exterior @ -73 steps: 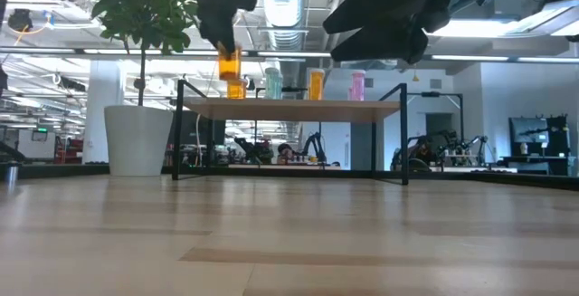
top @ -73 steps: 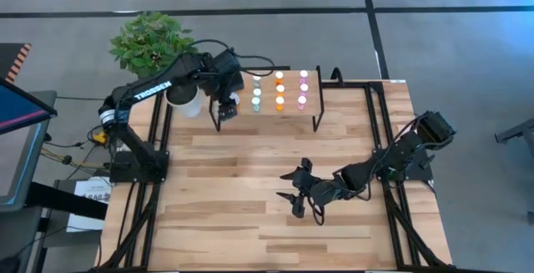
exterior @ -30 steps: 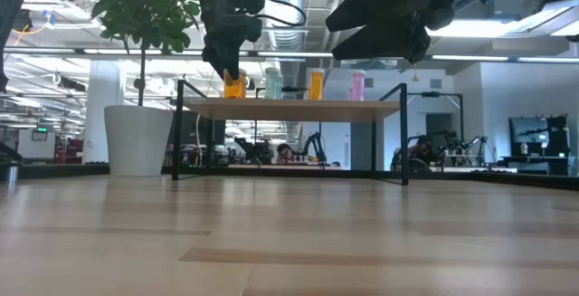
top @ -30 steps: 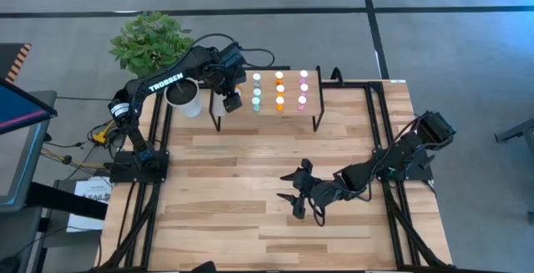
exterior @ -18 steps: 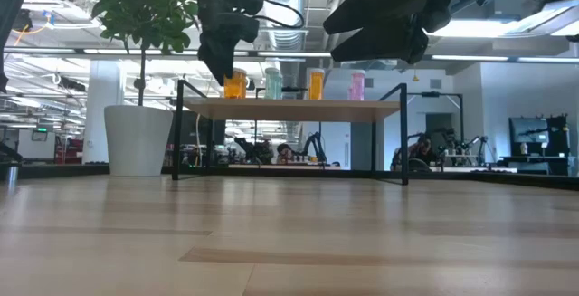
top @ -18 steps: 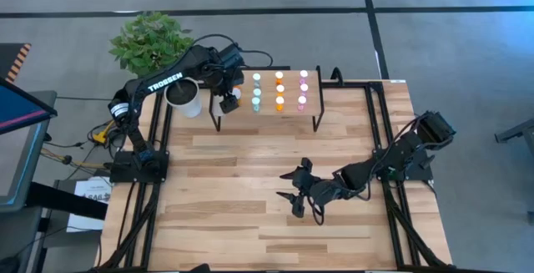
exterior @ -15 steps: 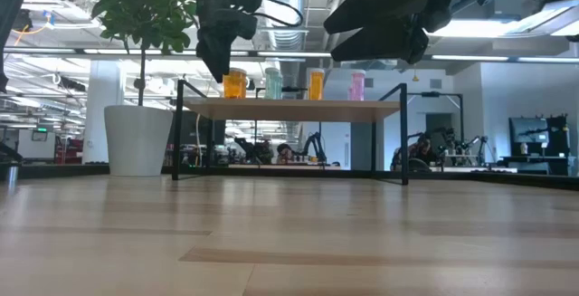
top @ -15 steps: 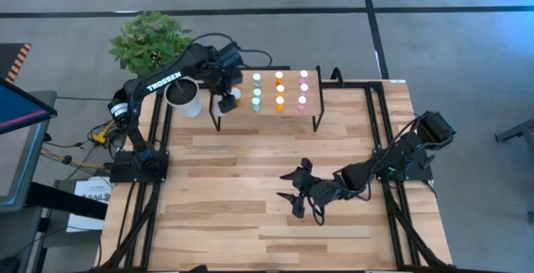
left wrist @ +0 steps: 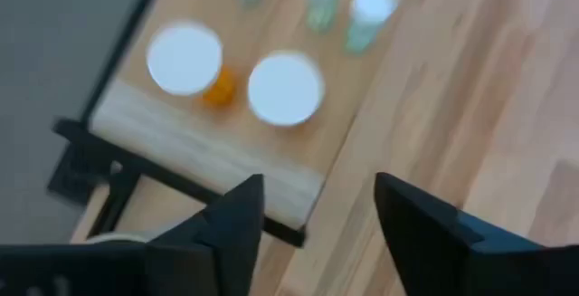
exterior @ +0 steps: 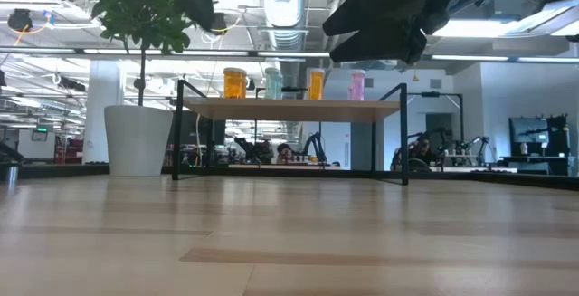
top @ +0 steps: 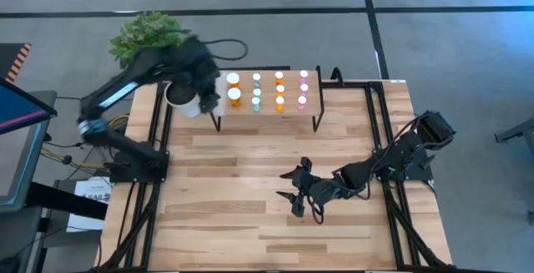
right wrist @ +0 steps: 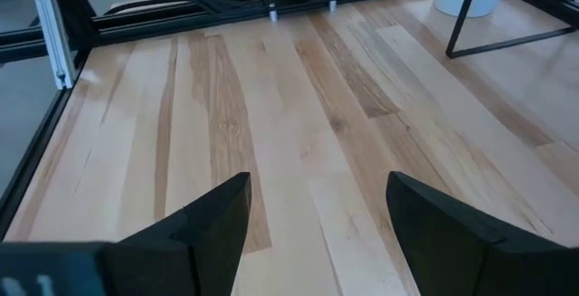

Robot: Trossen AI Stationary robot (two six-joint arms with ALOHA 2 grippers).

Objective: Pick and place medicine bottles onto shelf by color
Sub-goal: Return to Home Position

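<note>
Just off the shelf (left wrist: 194,138) end nearest the plant pot (top: 185,99), w/ medicine bottles (top: 279,89) stood on it in colour rows, the left gripper (left wrist: 318,189), fingers spread & empty, should be raised & withdrawn clear of pot & shelf edge; the right gripper (right wrist: 317,187), fingers likewise apart, is parked well away from the shelf.

Non-task items on record.
White plant pot (top: 185,102) with leafy plant (top: 148,37) at far-left corner of wooden tabletop (top: 250,198); black frame (top: 367,82) along table edge; grey floor (top: 467,48) around.

Left fingers (left wrist: 233,228), right fingers (right wrist: 213,224) apart
</note>
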